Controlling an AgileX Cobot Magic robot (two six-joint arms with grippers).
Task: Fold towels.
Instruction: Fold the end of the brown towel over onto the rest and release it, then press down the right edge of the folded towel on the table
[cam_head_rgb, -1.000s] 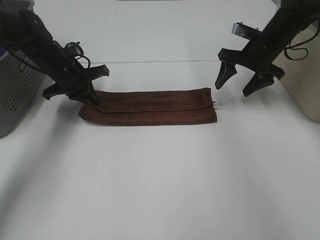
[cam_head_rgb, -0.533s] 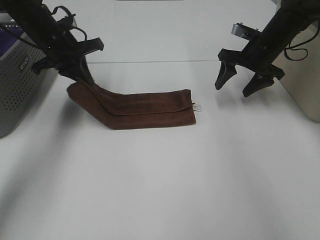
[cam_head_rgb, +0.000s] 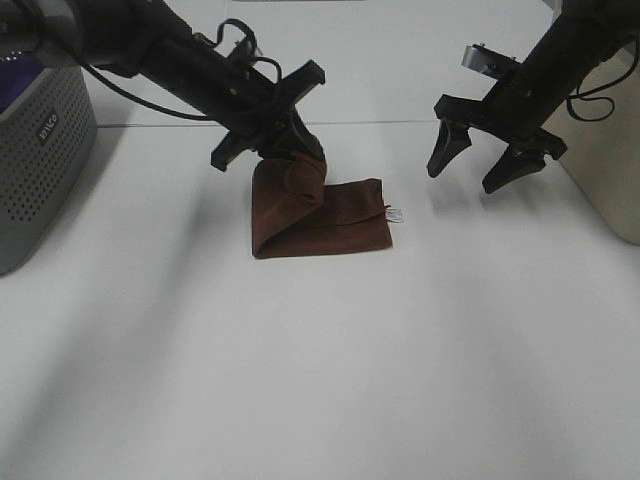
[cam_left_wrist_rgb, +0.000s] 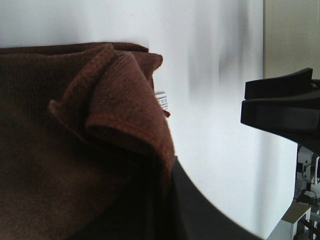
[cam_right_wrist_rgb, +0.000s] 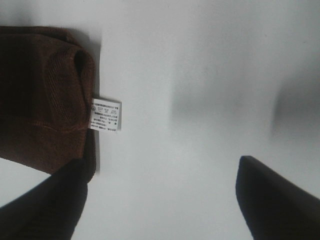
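The dark reddish-brown towel (cam_head_rgb: 330, 222) lies mid-table as a short folded band. Its white tag (cam_head_rgb: 396, 213) sticks out at the right end. My left gripper (cam_head_rgb: 297, 160) is shut on the towel's left end and holds it bunched above the middle of the band, so the cloth hangs doubled over. The left wrist view shows the lifted fold (cam_left_wrist_rgb: 115, 100) and one dark finger (cam_left_wrist_rgb: 200, 220). My right gripper (cam_head_rgb: 472, 168) is open and empty, hovering right of the towel. The right wrist view shows the towel's end (cam_right_wrist_rgb: 40, 100) and the tag (cam_right_wrist_rgb: 105, 116) between the open fingers.
A grey perforated basket (cam_head_rgb: 40, 150) stands at the far left with something purple (cam_head_rgb: 15, 62) in it. A beige box (cam_head_rgb: 612, 150) stands at the right edge. The white table (cam_head_rgb: 320, 380) stretches toward the front.
My left gripper has lifted the towel's left end and carried it to the right over the rest; the band slid left and is now much shorter. The right gripper has stayed put.
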